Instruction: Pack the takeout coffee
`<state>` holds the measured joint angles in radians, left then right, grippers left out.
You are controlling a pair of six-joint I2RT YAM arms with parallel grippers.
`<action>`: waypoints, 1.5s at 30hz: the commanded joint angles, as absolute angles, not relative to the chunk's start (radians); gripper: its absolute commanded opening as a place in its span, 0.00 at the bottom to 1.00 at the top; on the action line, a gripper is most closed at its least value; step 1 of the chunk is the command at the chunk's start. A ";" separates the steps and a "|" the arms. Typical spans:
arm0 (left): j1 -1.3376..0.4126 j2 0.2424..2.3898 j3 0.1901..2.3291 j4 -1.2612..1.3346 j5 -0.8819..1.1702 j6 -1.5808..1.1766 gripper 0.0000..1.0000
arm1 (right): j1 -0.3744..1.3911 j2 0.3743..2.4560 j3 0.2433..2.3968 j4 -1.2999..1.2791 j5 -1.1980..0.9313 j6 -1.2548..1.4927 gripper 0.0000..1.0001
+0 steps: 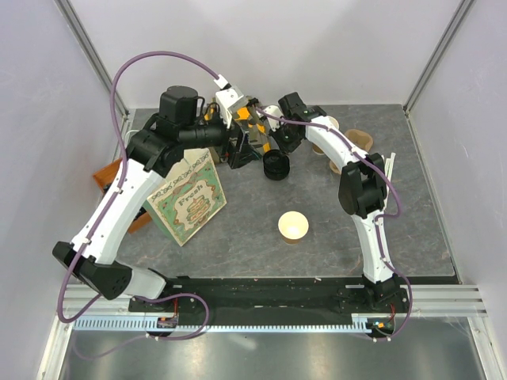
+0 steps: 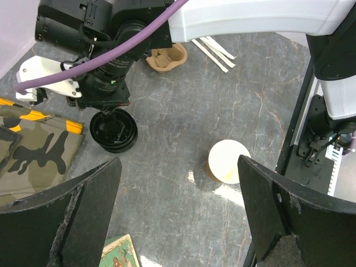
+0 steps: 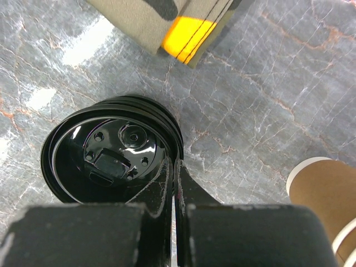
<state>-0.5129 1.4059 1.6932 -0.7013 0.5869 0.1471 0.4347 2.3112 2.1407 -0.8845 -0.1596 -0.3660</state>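
No lidded takeout coffee shows in any view. A small lidless brown paper cup point(image 1: 293, 226) point(image 2: 228, 161), cream inside, stands mid-table. A stack of black lids point(image 1: 276, 165) point(image 2: 114, 130) point(image 3: 111, 158) lies behind it. My right gripper point(image 3: 177, 167) point(image 1: 277, 149) is shut on the rim of the top lid, one finger inside it and one outside. The printed paper bag point(image 1: 188, 202) point(image 2: 119, 253) stands at the left. High over the table between the bag and the cup, my left gripper point(image 2: 178, 167) point(image 1: 238, 146) is open and holds nothing.
A camouflage pouch with yellow patches point(image 2: 39, 144) point(image 3: 161, 16) lies just behind the lids. Brown paper cups point(image 1: 358, 141) point(image 3: 322, 189) stand at the back right, with wooden stirrers point(image 1: 390, 166) point(image 2: 214, 50) beside them. A brown board point(image 1: 107, 178) pokes out behind the bag.
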 commanded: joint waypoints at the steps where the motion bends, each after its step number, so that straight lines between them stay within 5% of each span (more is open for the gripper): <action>1: -0.518 1.417 1.695 -0.669 0.626 0.132 0.92 | 0.437 2.269 2.189 -0.884 -0.176 -0.354 0.00; 21: -0.540 1.352 1.643 -0.647 0.745 0.432 0.95 | 0.373 2.080 2.221 -0.951 -0.366 -0.291 0.00; 32: -0.896 1.178 1.355 -0.715 0.368 1.158 0.91 | 0.364 1.770 1.838 -1.066 -0.652 -0.297 0.00; 37: -1.008 1.177 1.278 -0.605 0.289 1.230 0.81 | 0.364 1.663 1.675 -1.130 -0.793 -0.295 0.00; 45: -1.097 1.157 1.172 -0.517 0.229 1.371 0.80 | 0.362 1.533 1.482 -1.160 -0.946 -0.298 0.00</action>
